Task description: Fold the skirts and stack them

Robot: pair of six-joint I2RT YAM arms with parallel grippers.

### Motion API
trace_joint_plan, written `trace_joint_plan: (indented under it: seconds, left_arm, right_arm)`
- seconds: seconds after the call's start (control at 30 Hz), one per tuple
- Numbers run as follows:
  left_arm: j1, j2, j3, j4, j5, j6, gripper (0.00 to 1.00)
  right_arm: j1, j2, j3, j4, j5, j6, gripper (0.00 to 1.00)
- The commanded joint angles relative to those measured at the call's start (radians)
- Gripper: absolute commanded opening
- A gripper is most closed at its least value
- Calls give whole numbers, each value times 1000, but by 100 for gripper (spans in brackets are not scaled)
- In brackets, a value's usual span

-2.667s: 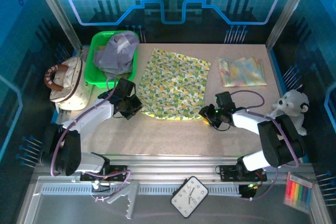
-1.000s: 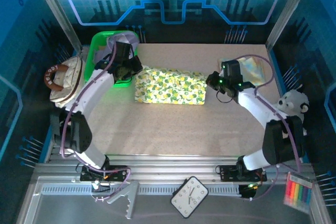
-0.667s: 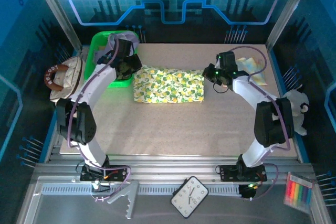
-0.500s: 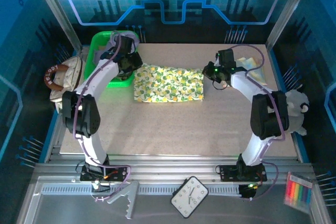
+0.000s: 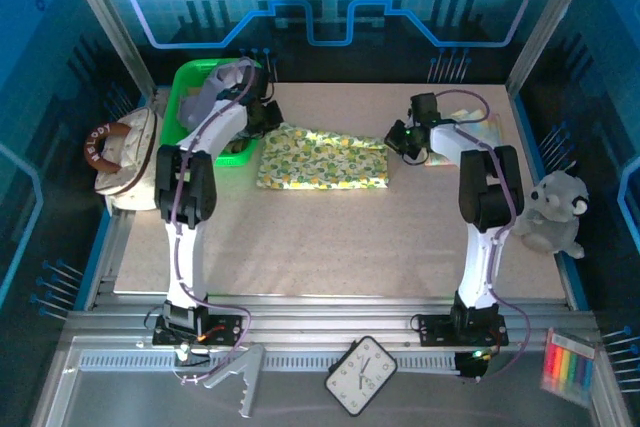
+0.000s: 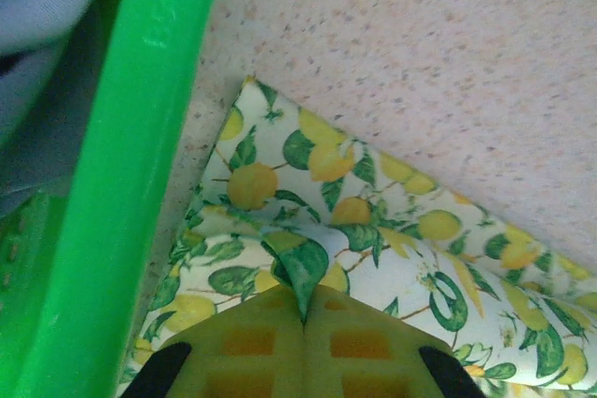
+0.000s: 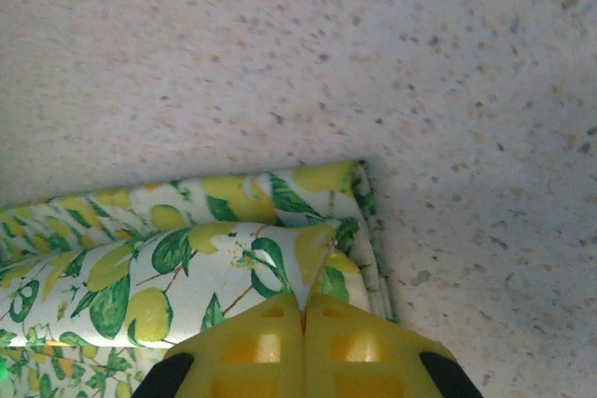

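The handbag [image 5: 128, 172] handle is carrying pale lettering, too small to read. The leafy skirt [image 5: 322, 159] is lying folded into a band on the bench [image 5: 330, 237], far middle, just right of the green bin [image 5: 188, 77] holding the lavender skirt [image 5: 228, 82]. The wrist views are showing the grips up close: the left tool [image 6: 303, 309] is clenching the leafy skirt's far-left corner, and the right tool [image 7: 305, 303] is clenching its far-right corner.

Soft printed cloth skirt [image 6: 373, 230], glossy green plastic bin [image 6: 140, 165], matt speckled tabletop [image 7: 280, 44]
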Motion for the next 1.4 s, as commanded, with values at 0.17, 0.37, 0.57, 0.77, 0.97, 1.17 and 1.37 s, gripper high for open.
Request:
trace_joint_plan:
  seconds: [0.17, 0.37, 0.57, 0.77, 0.97, 1.17, 1.37]
  left_arm:
    - [17, 45, 61, -54, -21, 39, 0]
    - [18, 92, 162, -123, -27, 49, 9]
    - [14, -27, 122, -116, 127, 8, 99]
    - [-33, -213, -128, 17, 274, -72, 99]
    - [-86, -248, -295, 143, 381, -188, 99]
    - [-107, -199, -396, 228, 369, -258, 99]
    - [-109, -196, -579, 263, 301, -297, 99]
  right_arm:
    - [-14, -4, 22, -27, 2, 17, 0]
    - [-24, -11, 32, -16, -24, 19, 16]
    - [-16, -174, -71, 19, 6, -7, 47]
    - [39, -332, -212, 9, -22, -12, 99]
    - [114, -298, -245, 91, -212, 84, 100]
    - [175, -216, -232, 90, -209, 122, 100]
    - [171, -198, -346, 80, -153, 102, 100]
